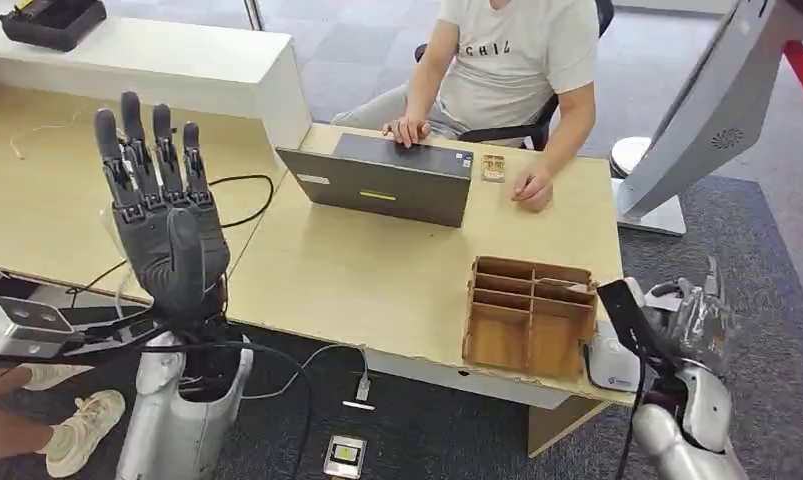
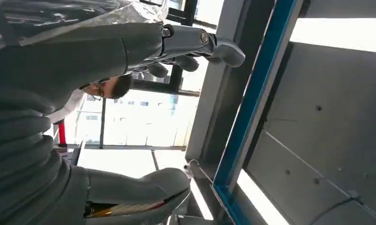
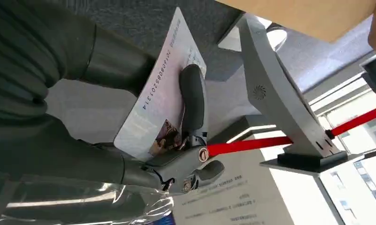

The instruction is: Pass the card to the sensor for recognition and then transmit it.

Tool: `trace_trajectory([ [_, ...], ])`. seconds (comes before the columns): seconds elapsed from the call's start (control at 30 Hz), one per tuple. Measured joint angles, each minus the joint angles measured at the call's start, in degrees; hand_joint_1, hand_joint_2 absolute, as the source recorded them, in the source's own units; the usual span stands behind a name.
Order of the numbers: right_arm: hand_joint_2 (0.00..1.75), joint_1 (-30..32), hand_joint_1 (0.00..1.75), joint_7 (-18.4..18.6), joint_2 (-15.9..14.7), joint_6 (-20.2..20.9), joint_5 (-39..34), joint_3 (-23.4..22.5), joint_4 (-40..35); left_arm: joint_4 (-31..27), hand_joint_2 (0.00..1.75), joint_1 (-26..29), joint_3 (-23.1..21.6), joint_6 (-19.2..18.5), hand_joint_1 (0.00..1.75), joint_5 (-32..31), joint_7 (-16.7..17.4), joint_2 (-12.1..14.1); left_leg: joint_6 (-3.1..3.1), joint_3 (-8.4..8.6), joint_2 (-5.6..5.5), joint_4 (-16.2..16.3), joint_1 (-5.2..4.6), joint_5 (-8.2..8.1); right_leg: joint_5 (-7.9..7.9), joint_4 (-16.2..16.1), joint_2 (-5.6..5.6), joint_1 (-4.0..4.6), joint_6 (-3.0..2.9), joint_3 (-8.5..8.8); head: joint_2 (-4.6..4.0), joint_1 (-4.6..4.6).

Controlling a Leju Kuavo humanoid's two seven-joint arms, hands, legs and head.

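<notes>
The right hand (image 3: 176,140) grasps the card (image 3: 160,101), a finger pressed flat across its face and the thumb behind it. In the right wrist view the card's long axis runs along the finger, its free end reaching past the fingertip, with a printed number along one edge and a small photo near the palm. In the head view this hand (image 1: 692,320) sits low at the near corner of the surface (image 1: 377,280), so the card is already in the hand and nothing remains to be picked up.

Just beside that hand, toward the robot's middle, a white device (image 1: 612,365) rests at the edge of the surface; I take it for the sensor, though its face is partly hidden by a dark strap. It lies far nearer the right hand than the left, so a short sideways carry should bring the card over it.

Next to the device stands a wooden compartment box (image 1: 527,315); a slim pale piece lies in a far compartment, and the rest look vacant.

The left hand (image 1: 162,200) is raised well away on the other side, fingers spread and upright, grasping nothing.

Farther off, a laptop (image 1: 387,180) sits before a seated person (image 1: 507,60), likely the one to receive the card.
</notes>
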Motion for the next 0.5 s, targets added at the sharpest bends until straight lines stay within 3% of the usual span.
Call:
trace_trajectory([
  [0.27,1.75,7.2,1.75,1.2,-0.1,-3.9,-3.5,-1.3,-2.4,-1.3,1.75,0.7,-0.3,2.0,0.0,0.3,0.0,0.7,0.0,-0.01,0.01,0.0,0.0,0.0,-0.01,0.0,0.0,0.0,0.0,-0.01,0.0,0.0],
  [0.5,1.75,10.2,1.75,2.5,-1.0,-3.6,-3.6,-3.3,-4.3,-2.3,1.75,0.8,-0.6,3.8,0.0,0.4,0.0,1.3,0.01,0.0,0.03,0.0,-0.03,-0.01,-0.01,0.0,0.01,-0.03,0.01,-0.01,0.0,0.0],
])
